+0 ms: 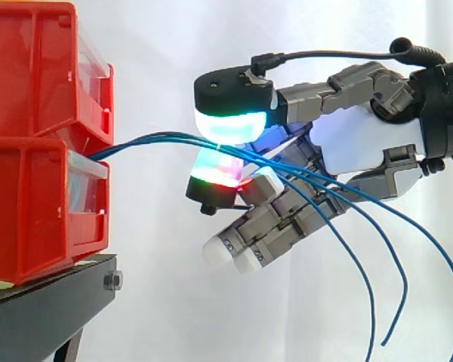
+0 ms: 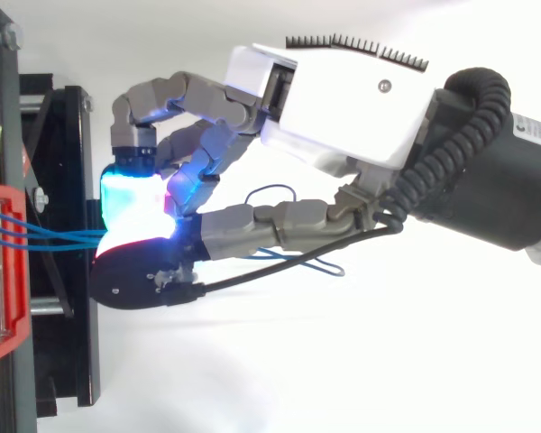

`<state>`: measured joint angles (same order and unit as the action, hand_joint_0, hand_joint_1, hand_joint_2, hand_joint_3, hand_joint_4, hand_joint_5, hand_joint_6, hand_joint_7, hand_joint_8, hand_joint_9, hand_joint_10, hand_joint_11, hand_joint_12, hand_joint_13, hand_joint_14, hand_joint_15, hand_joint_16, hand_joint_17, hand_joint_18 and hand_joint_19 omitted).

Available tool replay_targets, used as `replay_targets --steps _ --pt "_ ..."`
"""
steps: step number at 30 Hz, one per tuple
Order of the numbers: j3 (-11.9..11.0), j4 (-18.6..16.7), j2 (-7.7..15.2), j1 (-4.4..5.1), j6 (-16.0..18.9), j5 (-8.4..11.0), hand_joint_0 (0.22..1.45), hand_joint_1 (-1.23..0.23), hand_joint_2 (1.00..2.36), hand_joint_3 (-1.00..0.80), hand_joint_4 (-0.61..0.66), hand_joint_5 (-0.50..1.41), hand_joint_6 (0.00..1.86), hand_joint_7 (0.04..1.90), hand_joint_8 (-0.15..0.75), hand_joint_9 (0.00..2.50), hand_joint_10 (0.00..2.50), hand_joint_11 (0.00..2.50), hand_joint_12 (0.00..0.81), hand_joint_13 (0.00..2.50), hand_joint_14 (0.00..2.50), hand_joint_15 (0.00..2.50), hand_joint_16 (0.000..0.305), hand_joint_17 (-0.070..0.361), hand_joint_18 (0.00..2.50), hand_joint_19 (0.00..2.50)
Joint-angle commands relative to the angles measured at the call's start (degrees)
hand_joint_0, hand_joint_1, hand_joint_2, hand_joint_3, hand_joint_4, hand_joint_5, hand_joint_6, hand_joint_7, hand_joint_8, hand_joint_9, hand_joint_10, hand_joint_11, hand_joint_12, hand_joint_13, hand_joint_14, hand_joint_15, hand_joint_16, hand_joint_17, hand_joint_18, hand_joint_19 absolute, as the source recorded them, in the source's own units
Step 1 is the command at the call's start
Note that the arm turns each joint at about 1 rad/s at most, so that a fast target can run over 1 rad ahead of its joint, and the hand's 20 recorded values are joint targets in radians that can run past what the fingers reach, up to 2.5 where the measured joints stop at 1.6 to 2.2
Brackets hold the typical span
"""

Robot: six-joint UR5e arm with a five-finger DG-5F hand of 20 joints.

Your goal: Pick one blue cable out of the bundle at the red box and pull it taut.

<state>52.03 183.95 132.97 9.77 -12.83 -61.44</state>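
Observation:
A bundle of thin blue cables (image 1: 151, 140) comes out between the two stacked red bins (image 1: 38, 143) and runs right. My hand (image 1: 362, 143) reaches in from the right, just clear of the bins. Its glowing cyan pad (image 1: 234, 121) sits above the cables and a red-green pad (image 1: 215, 172) below, pinching the strands between them. The other fingers curl underneath. Past the pinch the cables sag and hang free, their ends (image 1: 385, 335) dangling low. From above, the cables (image 2: 45, 236) leave the red bin (image 2: 0, 271) and disappear under the hand (image 2: 343, 99).
The bins stand on a black stand (image 1: 45, 309) at the left, with its frame (image 2: 68, 343) running below the hand's fingertips in the top view. A white curtain is the backdrop, with open room to the right and below the hand.

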Motion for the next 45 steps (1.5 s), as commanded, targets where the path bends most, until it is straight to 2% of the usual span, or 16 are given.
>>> replay_targets --steps 1,29,45 --pt "0.0 0.0 0.0 -0.02 0.0 0.0 0.58 -0.74 1.02 -0.24 0.31 -0.2 0.88 1.36 0.327 0.89 0.02 1.11 0.436 0.6 0.01 0.28 0.064 0.144 0.5 0.25" --pt "-0.2 0.0 0.0 -0.02 0.0 0.0 0.63 -0.86 1.01 -0.27 0.28 -0.22 0.89 1.33 0.32 0.84 0.02 1.1 0.43 0.6 0.01 0.27 0.064 0.144 0.52 0.22" --pt "-0.4 0.1 0.0 0.07 0.0 0.0 0.65 -0.89 1.02 -0.27 0.28 -0.24 0.89 1.3 0.317 0.8 0.02 1.1 0.423 0.59 0.01 0.27 0.064 0.144 0.52 0.2"
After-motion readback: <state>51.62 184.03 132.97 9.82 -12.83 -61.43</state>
